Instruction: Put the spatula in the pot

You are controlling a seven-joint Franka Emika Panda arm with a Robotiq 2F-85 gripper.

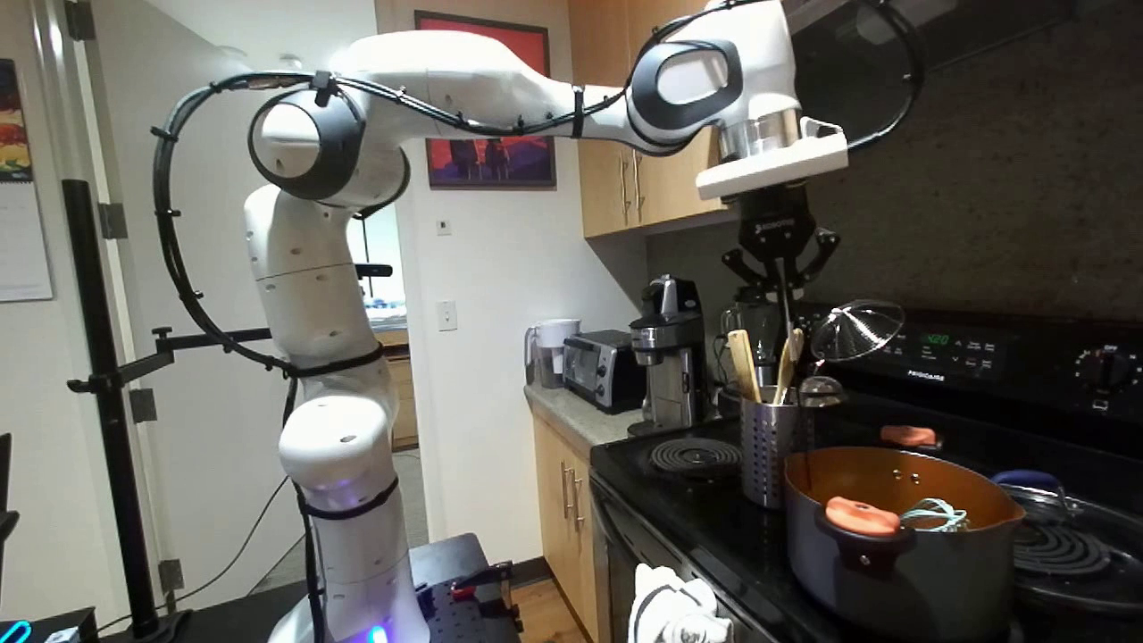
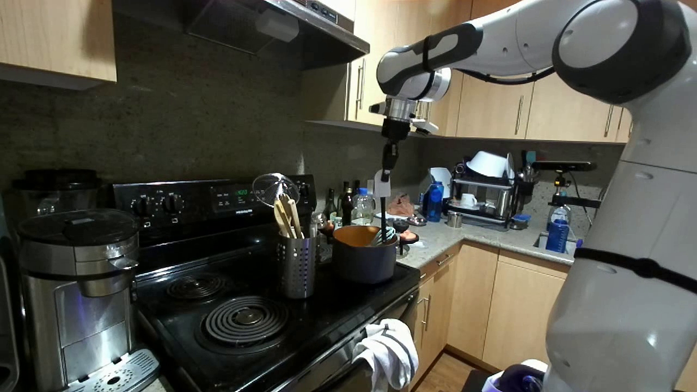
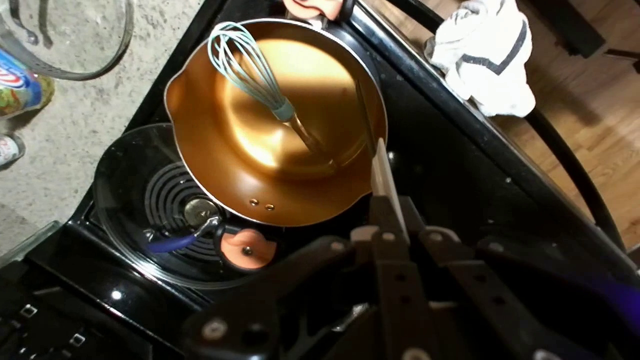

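A wide, low round pot (image 1: 938,576), dark grey outside and copper-orange inside, stands below the black two-fingered claw (image 3: 396,207). The claw is closed on the flat white head of a spatula (image 2: 383,189) with a thin dark handle, the head above the pot and the handle pointing down inside its rim — whether the tip touches the base, I cannot tell. In the pot leans a pale-blue wire whisk (image 3: 245,70), wire end up by the rim. Just beside the pot stands a tall, perforated metal cylinder (image 2: 298,272) holding utensils (image 2: 294,215), some wooden. A round, clear glass lid (image 3: 172,244) with a blue handle lies near the pot.
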